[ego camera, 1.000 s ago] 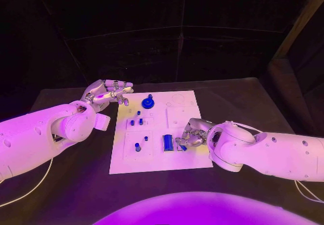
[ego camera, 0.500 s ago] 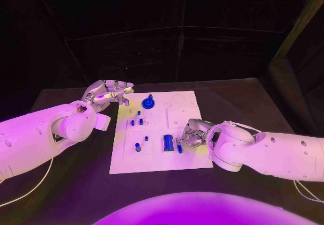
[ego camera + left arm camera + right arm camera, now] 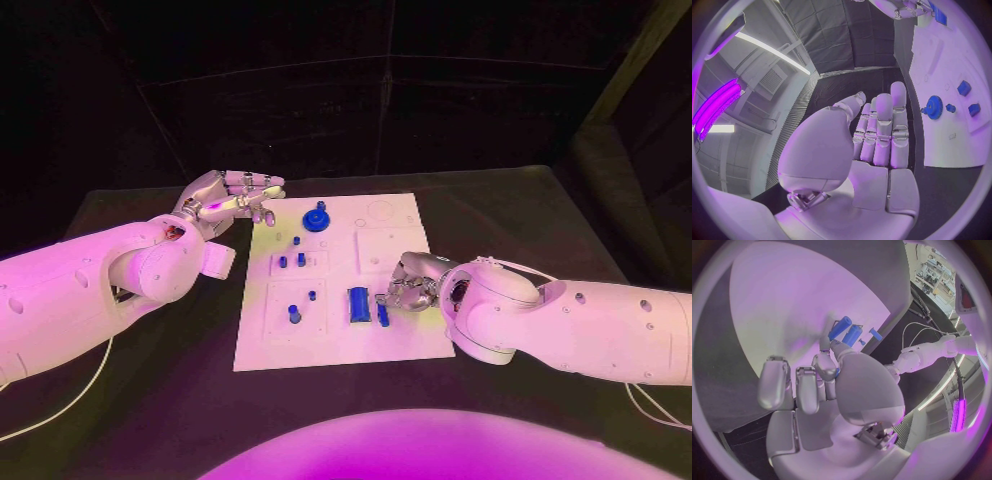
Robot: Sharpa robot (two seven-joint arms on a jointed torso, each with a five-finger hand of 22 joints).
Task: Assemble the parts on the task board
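Note:
The white task board (image 3: 335, 340) lies in the middle of the black table. On it are a blue gear (image 3: 316, 218), several small blue pegs (image 3: 293, 313) and a blue block (image 3: 358, 303). A slim blue piece (image 3: 384, 313) lies right of the block, just below my right hand (image 3: 408, 285), which hovers over the board's right side with fingers curled. In the right wrist view the block (image 3: 841, 327) and the slim piece (image 3: 853, 335) lie past the fingertips (image 3: 824, 362). A blue sliver shows between thumb and finger. My left hand (image 3: 231, 198) floats off the board's far left corner, fingers straight and empty (image 3: 882, 130).
The board's far right part (image 3: 387, 215) carries only pale round outlines. Black tabletop (image 3: 534, 220) surrounds the board on all sides. Dark curtains close off the back.
My right hand has stayed by the slim blue piece, which now shows in full on the board. The left hand has stayed where it was.

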